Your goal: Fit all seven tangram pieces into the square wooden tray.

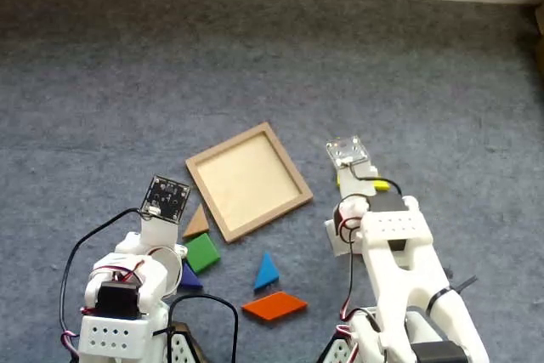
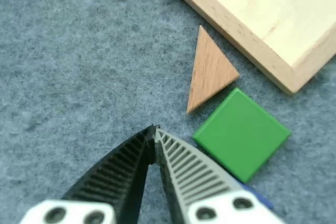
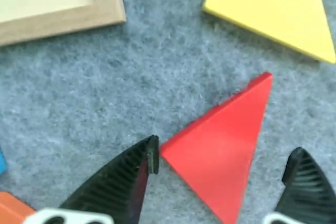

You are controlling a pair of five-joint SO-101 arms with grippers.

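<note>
High view: green square [image 1: 202, 252] outside tray [image 1: 269, 218]

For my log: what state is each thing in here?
wooden tray: empty
left tool: shut, holding nothing
red triangle: lying flat, not gripped
right tool: open over the red triangle
yellow triangle: loose, outside tray
wood triangle: loose, outside tray
green square: loose, outside tray
blue triangle: loose, outside tray
orange parallelogram: loose, outside tray

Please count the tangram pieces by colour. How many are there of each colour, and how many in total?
wood triangle: 1
green square: 1
dark blue piece: 1
light blue triangle: 1
orange parallelogram: 1
yellow triangle: 1
red triangle: 1
Total: 7, all outside the tray.
</note>
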